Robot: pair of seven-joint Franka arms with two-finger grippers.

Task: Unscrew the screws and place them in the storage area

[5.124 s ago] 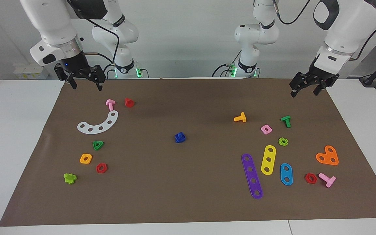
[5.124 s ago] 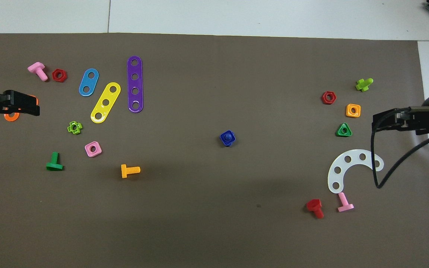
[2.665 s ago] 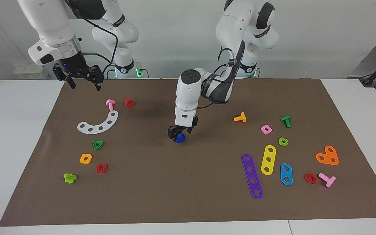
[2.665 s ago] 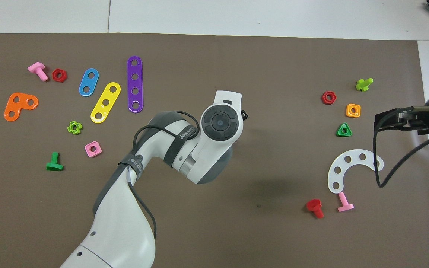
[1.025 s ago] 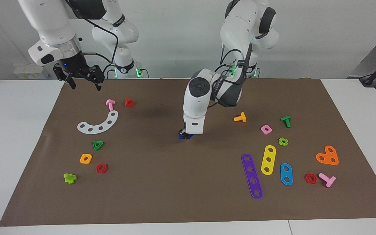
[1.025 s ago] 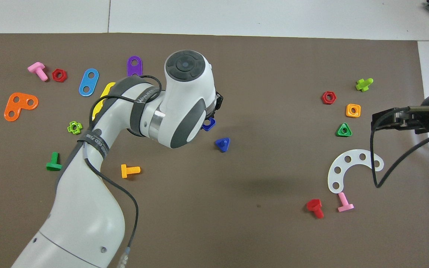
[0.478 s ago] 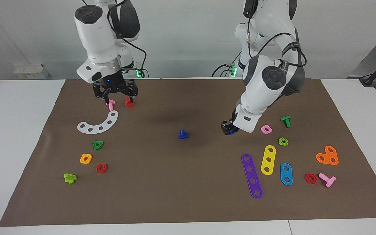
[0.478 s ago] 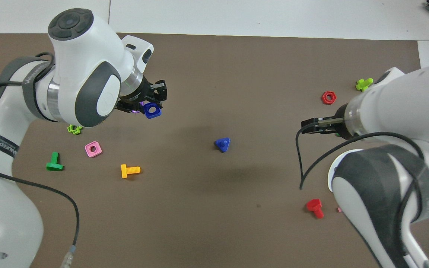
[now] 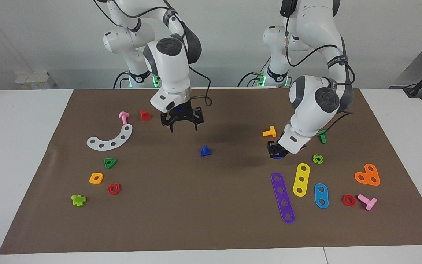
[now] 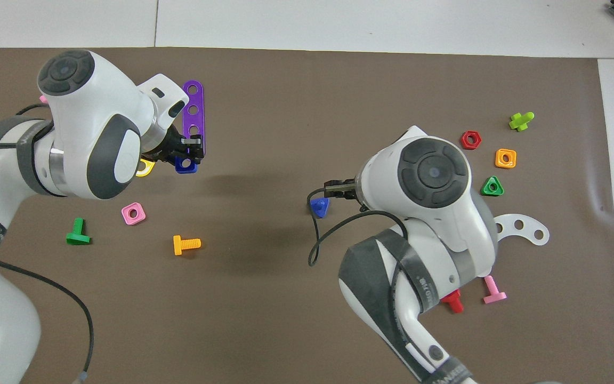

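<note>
We have the blue screw standing alone on its triangular head, shaft up, near the middle of the brown paper mat that covers the white table, and nothing is touching it. The right gripper hangs in the air over the mat, between the screw and the red bolt, its fingers spread wide and empty; in the overhead view its tip sits right by the screw, but the facing view shows it well clear above. Toward the left arm's end, the left gripper is low over the mat with its fingers clamped on the blue square nut, of which we see only a sliver of blue under the fingers in the facing view. That nut hangs near the purple four-hole strip and the yellow strip, with the orange bolt nearer to the robots than the gripper. Around the right arm's end we see the white curved strip, the pink bolt, the green triangular nut, the orange square nut and the red hex nut, all lying on the mat.
</note>
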